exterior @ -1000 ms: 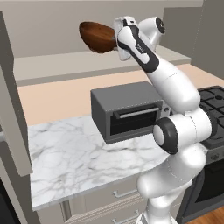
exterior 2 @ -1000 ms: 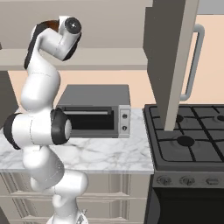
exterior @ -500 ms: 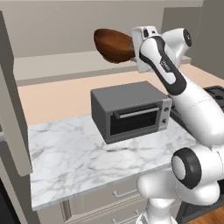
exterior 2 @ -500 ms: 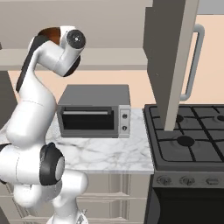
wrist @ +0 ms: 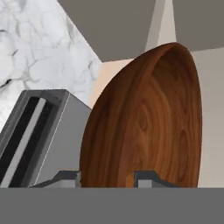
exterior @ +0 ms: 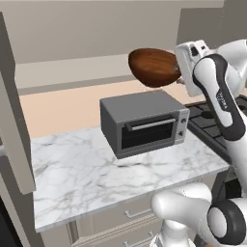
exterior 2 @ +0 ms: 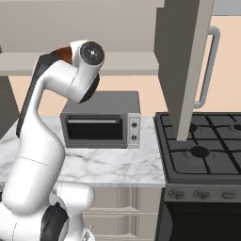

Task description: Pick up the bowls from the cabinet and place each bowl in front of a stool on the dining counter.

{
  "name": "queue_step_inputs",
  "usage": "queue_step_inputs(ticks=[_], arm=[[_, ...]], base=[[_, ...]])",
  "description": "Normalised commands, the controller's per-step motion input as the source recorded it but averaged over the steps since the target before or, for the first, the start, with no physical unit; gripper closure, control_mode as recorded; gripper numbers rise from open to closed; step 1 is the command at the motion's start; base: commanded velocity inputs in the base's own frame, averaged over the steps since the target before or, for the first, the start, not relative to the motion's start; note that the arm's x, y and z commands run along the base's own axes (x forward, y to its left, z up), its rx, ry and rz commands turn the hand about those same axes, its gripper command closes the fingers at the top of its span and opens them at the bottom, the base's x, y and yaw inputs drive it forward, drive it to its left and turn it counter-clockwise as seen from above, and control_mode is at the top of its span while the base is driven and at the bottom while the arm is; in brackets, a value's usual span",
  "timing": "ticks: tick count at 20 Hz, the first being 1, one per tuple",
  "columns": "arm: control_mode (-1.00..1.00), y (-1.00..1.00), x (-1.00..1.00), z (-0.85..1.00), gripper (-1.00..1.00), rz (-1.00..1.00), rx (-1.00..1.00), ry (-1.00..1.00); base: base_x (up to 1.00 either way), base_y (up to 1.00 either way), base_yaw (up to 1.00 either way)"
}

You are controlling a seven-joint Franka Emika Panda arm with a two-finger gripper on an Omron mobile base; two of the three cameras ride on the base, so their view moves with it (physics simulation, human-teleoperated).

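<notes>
Left base view: gripper (exterior: pixel 179 73) at 1 o'clock, clamped on rim of brown bowl (exterior: pixel 153 67), held in air above toaster oven (exterior: pixel 144 122); oven sits on marble counter (exterior: pixel 87 178).

Right base view: bowl (exterior 2: pixel 63 55) sliver at 10 o'clock behind arm; open cabinet door (exterior 2: pixel 186 66) at 2 o'clock, over stove (exterior 2: pixel 207 149).

Hand view: fingertips (wrist: pixel 148 178) pinch bowl (wrist: pixel 144 127) rim at 6 o'clock; oven (wrist: pixel 41 135) at 8 o'clock.

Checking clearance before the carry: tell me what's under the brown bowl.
The toaster oven on the marble counter sits below the brown bowl, held in the gripper. The arm hides the bowl's far side.
</notes>
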Motion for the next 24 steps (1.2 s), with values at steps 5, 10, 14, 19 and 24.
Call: queue_step_inputs(ticks=[5, 10, 14, 19, 24], arm=[[-1.00, -0.59, -1.00, -0.11, 1.00, 0.29, -0.12, 0.14], [-1.00, -0.48, -0.91, -0.44, 1.00, 0.29, -0.03, 0.03], [-1.00, -0.04, -0.64, -0.49, 1.00, 0.06, -0.07, 0.00], [-1.00, 0.12, -0.29, -0.50, 1.00, 0.00, -0.01, 0.00], [-1.00, 0.11, -0.04, -0.43, 1.00, 0.00, 0.05, 0.00]], base=[[0.00, 0.00, 0.00], [0.00, 0.00, 0.00], [0.00, 0.00, 0.00], [0.00, 0.00, 0.00], [0.00, 0.00, 0.00]])
